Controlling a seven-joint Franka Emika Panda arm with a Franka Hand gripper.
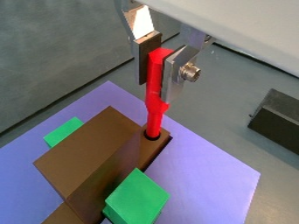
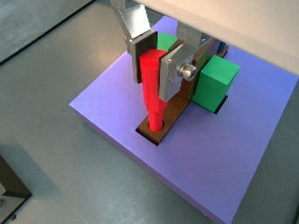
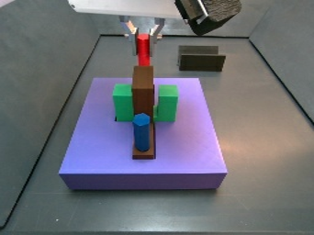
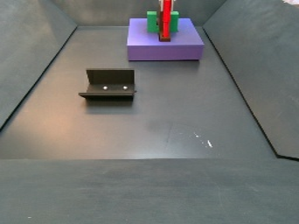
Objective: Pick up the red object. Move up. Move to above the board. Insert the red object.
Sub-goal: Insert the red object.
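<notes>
Red peg (image 1: 156, 92): upright, lower tip entering a hole in the brown board (image 1: 93, 157), upper end clamped between the gripper (image 1: 156, 58) fingers above the slab (image 1: 216, 184). Judged light, rigid, smooth; a high grip suited it, keeping the fingers clear of the board. Hole snug, so little sideways allowance. Green blocks (image 2: 215, 83) flanked the board; blue peg (image 3: 142, 131) and fixture (image 4: 108, 84) well apart.
</notes>
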